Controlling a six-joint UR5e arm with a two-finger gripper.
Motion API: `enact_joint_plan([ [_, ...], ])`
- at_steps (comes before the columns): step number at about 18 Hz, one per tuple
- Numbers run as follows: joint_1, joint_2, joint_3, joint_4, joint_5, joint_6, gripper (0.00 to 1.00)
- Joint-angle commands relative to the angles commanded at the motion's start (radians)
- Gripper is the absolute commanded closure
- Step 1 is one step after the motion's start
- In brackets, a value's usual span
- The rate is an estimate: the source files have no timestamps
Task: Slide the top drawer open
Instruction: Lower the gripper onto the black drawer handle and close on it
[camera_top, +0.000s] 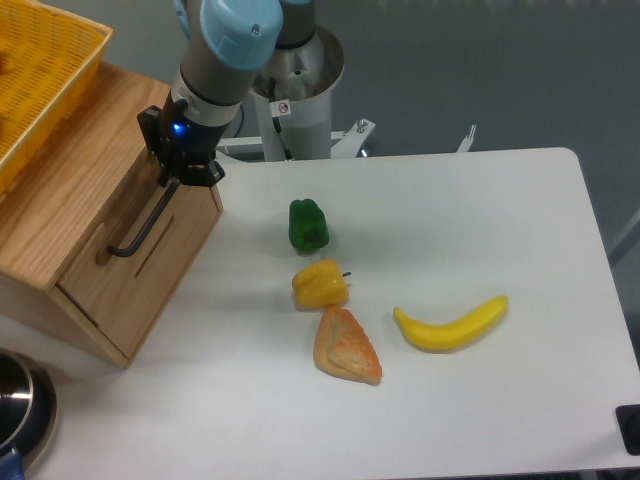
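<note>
The top drawer (125, 262) is a light-oak panel on the front of the wooden box at the left, flush with the box. Its long black bar handle (143, 225) runs diagonally from upper right to lower left. My gripper (172, 177) sits at the upper end of that handle, right against the drawer's top corner. The black fingers are at the bar end, but the gripper body hides the tips, so I cannot tell whether they are closed on it.
A yellow mesh basket (40, 80) rests on top of the wooden box. On the white table lie a green pepper (308, 225), a yellow pepper (320, 285), a pastry wedge (346, 347) and a banana (452, 324). A metal pot (20, 410) sits at the lower left corner.
</note>
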Motion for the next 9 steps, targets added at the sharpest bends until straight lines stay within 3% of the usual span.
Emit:
enact_joint_plan([
  [9, -0.009, -0.021, 0.0, 0.002, -0.028, 0.0, 1.0],
])
